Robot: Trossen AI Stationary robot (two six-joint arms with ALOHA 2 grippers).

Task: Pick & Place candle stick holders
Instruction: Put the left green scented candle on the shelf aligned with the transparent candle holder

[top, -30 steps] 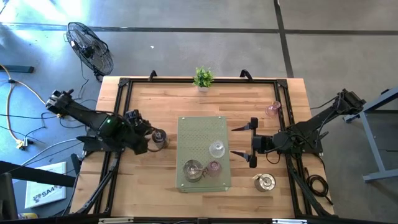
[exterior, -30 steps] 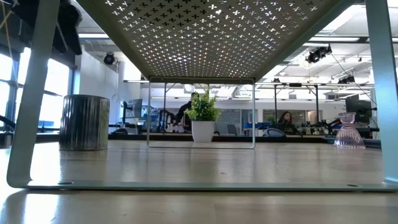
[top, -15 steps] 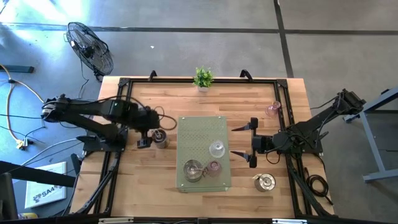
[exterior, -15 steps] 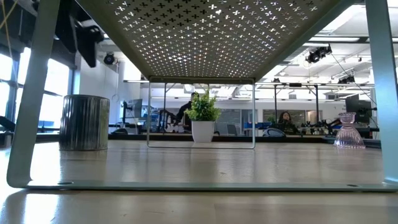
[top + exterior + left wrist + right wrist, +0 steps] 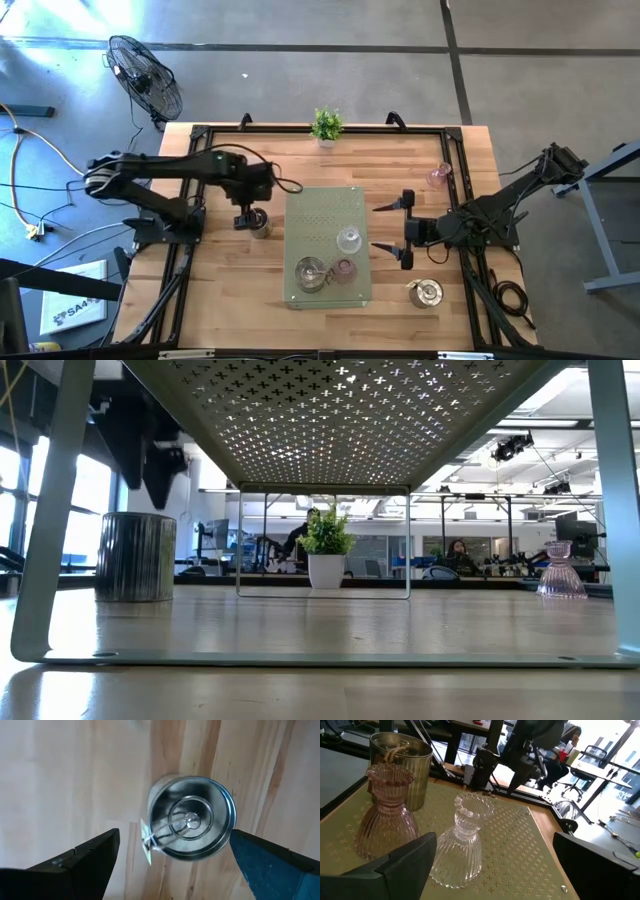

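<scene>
A silver candle stick holder [image 5: 260, 224] stands on its base on the wood, left of the green perforated stand [image 5: 325, 205]. My left gripper [image 5: 246, 214] hangs open above it, pointing down; in the left wrist view the holder [image 5: 192, 817] lies below and between the fingers, untouched. In the low view the gripper [image 5: 150, 460] is clear above the holder [image 5: 135, 555]. On the stand are a clear glass holder [image 5: 462, 840], a pink one [image 5: 382, 812] and a silver one [image 5: 402, 767]. My right gripper [image 5: 388, 228] waits open at the stand's right edge.
Another pink glass holder [image 5: 438, 176] stands at the far right and a silver one [image 5: 425, 292] at the near right, both on the wood. A small potted plant [image 5: 326, 125] sits at the far edge. A black frame [image 5: 200, 135] runs around the table top.
My left arm has shifted a little over the silver holder. Its gripper has tipped downward and sunk a little, still open. In the low view it has come into sight above the holder. Nothing else has moved.
</scene>
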